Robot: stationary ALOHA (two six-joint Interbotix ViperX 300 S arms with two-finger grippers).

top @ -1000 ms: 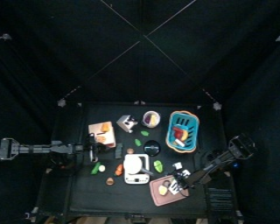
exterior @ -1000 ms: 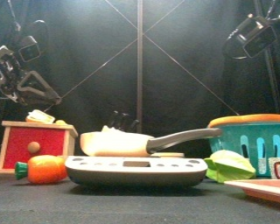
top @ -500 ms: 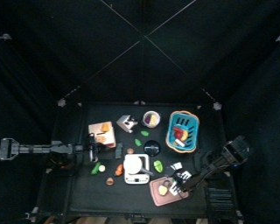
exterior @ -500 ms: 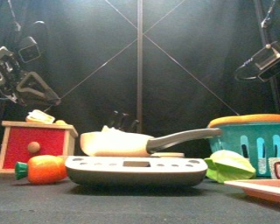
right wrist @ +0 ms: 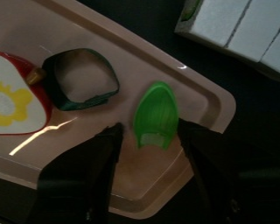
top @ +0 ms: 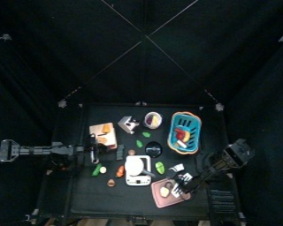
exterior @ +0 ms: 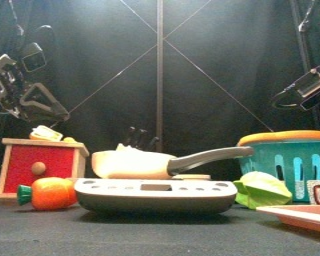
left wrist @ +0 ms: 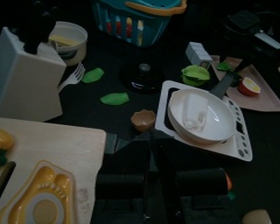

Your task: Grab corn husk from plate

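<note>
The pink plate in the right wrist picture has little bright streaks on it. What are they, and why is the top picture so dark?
Right wrist view: the streaks on the plate look like glare, light bouncing off its glossy surface near the corn husk. Top view: black curtains and the black table reflect little light, so only the coloured things stand out.

Front view, table level. Centre foreground: white and grey flat toy stove (exterior: pixel 156 194); a white frying pan with a long grey handle (exterior: pixel 163 161) shows just above it. Lower left: orange toy carrot (exterior: pixel 51 193) in front of a red wooden box (exterior: pixel 43 163). Lower right: green leafy toy piece (exterior: pixel 263 189), teal slotted plastic basket (exterior: pixel 290 165), corner of a pink flat plate (exterior: pixel 300 216) at the frame edge. Upper left: left black arm (exterior: pixel 19 85). Upper right: right black arm (exterior: pixel 306 87), lowered.
</note>
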